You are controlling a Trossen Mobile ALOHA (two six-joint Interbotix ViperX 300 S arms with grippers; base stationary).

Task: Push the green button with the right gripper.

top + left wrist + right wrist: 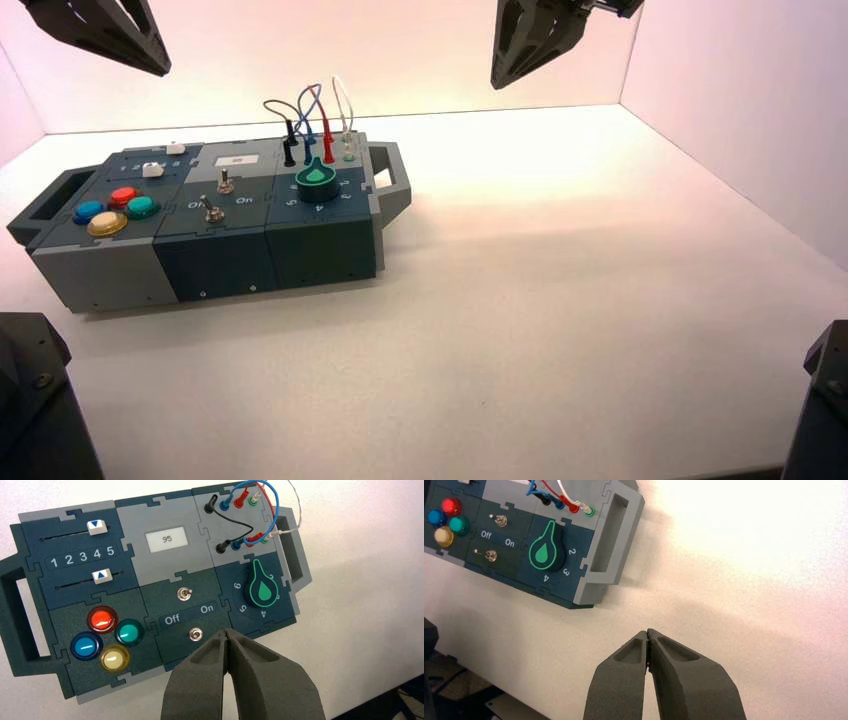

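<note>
The green button (142,207) is a small teal dome in a cluster with the red, blue and yellow buttons at the box's left end; it also shows in the left wrist view (129,632) and the right wrist view (458,525). My right gripper (647,631) is shut and empty, held high above the bare table to the right of the box, far from the button; in the high view it hangs at the top (497,82). My left gripper (227,631) is shut and empty, high over the box's front edge near the lower toggle switch (195,634).
The box (100,280) lies at the table's left, with handles at both ends. It bears two white sliders (97,527), a display reading 95 (167,539), a dark-green rotary knob (317,182) and looped wires (310,110). White walls stand behind and to the right.
</note>
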